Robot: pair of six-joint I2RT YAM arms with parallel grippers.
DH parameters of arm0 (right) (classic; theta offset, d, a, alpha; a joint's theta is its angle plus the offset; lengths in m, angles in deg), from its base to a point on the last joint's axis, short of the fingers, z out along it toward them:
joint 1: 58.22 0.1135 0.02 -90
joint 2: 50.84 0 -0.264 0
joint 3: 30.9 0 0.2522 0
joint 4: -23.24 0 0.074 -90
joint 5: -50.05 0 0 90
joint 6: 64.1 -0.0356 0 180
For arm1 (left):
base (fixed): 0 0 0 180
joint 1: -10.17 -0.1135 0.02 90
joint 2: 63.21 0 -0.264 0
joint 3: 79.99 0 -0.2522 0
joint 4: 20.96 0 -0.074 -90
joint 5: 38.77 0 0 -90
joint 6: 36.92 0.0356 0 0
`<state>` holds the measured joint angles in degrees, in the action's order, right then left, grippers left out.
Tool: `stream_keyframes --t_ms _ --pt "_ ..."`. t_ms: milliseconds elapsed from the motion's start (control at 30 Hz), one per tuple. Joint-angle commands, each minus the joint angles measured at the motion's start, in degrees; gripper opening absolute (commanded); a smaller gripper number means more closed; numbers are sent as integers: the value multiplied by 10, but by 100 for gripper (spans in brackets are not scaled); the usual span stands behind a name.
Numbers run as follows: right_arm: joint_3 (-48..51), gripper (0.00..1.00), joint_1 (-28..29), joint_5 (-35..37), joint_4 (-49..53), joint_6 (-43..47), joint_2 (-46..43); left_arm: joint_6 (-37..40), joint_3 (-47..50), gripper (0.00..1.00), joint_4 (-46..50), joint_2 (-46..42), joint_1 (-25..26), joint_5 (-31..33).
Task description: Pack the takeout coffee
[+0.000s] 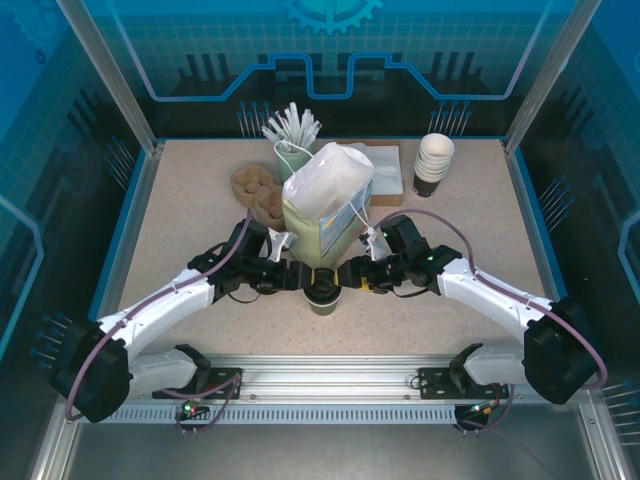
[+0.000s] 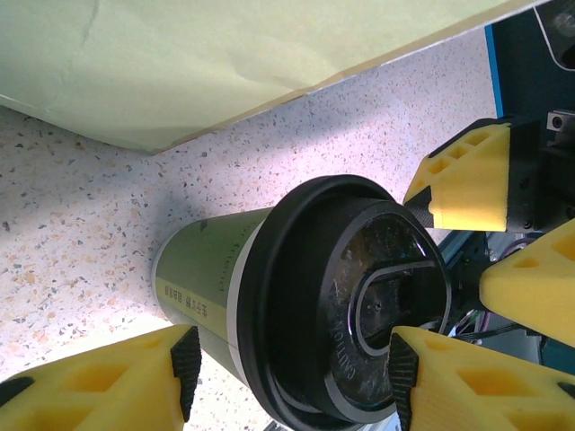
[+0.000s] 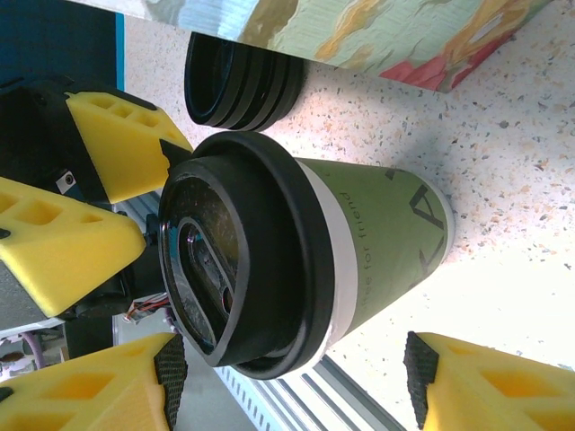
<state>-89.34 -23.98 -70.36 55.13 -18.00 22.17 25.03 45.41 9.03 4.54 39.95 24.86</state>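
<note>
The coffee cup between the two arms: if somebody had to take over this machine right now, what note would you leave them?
Left gripper: its fingers sit on either side of the takeout coffee; I cannot tell whether it is gripping.
Right gripper: open around the same cup, with one pad clear of its side.
Coffee: lid on, standing on the table just in front of the paper bag.
Done: the cup is lidded and both grippers are at it.
Left: grip the cup, lift it, and set it in the bag.
</note>
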Motion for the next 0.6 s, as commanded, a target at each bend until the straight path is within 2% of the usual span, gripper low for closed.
stream_keyframes --t_ms 0,567 --pt "-15 68 9 -1 12 10 -8 19 -16 59 13 6 -4 4" --pt "-15 68 9 -3 16 12 -8 25 -7 55 37 7 19 -3"
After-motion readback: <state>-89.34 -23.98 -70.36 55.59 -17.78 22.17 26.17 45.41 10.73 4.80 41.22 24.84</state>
